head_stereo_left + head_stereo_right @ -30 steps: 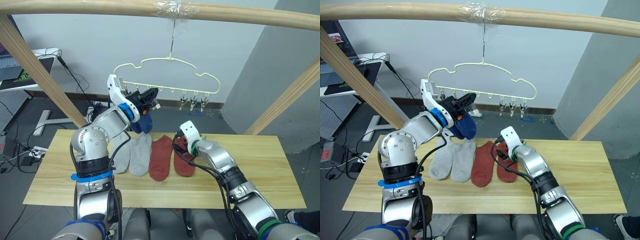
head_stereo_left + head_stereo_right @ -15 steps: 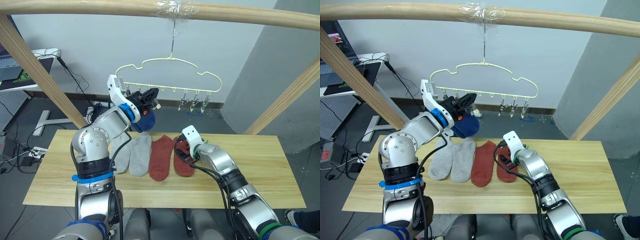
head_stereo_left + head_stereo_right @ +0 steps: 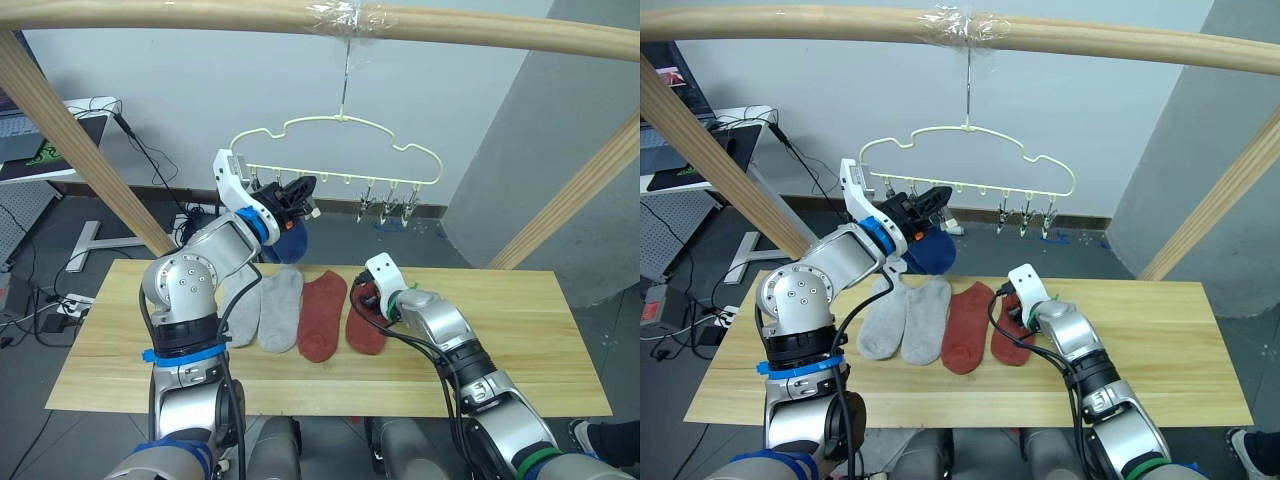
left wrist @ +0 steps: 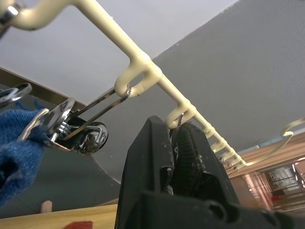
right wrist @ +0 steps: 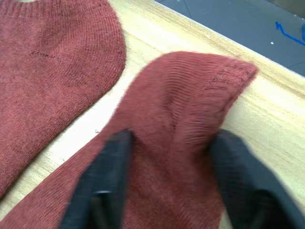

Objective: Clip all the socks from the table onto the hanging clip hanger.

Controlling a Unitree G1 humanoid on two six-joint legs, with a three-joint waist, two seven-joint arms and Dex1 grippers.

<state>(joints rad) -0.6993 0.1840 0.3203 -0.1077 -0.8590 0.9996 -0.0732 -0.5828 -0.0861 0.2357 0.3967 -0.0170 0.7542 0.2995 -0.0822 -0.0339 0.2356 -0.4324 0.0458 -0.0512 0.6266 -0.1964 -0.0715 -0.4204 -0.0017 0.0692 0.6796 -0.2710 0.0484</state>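
right wrist view, right gripper (image 5: 167, 191) seemingly lower over red sock (image 5: 181, 124)

Even, soft indoor light fills the scene, bright enough to show the grain of the wide light yellowish wooden table (image 3: 560, 330). Shadows beneath the flat rust red and light grey socks are faint. A small glare sits on the clear tape wrapped round the pale round wooden pole (image 3: 150, 12) overhead. That pole bows slightly, likely lens distortion. In the left wrist view the small shiny metal clip (image 4: 71, 129) glints and the near black fingers (image 4: 147, 176) are blurred. In the right wrist view the near black fingers (image 5: 107, 181) are blurred too.
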